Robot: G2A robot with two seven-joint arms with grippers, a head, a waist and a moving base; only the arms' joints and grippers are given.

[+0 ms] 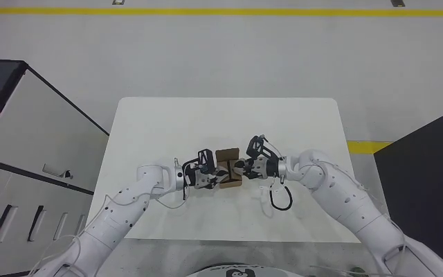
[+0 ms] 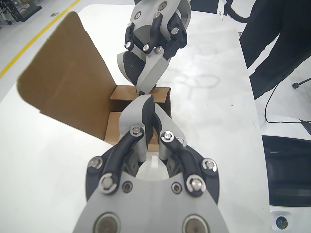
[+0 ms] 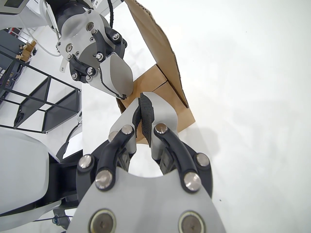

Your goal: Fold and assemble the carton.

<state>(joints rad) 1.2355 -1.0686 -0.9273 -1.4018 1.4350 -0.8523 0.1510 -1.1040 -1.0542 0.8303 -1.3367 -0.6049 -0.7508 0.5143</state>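
Two claws meet over one small brown corrugated-card carton (image 1: 228, 170), which sits mid-frame in top view, near centre of white rectangular table (image 1: 297, 124). At frame left of it is the left gripper (image 2: 147, 101), at frame right the right gripper (image 3: 142, 97); tips nearly touch above the open mouth.

Both claws: fingers pressed together, pads meeting. No card seen between them, tho a thin edge could hide there.

One tall flap (image 2: 63, 73) stands about upright on carton's upper-frame side in top view. Rounded corners, raw fluted edge.

Handling (judgement): light, thin-walled. Stiff across panels, hinges easily at creases. Likely to skid on smooth table if pushed from one side only, so brace w/ other claw. Dents if pinched hard. Best hold: free edge of flap near mid-span, or flat press on panel close to crease.

Contents: cavity shows bare card walls + floor. A short flap looks folded inward under the tips. No goods seen inside.
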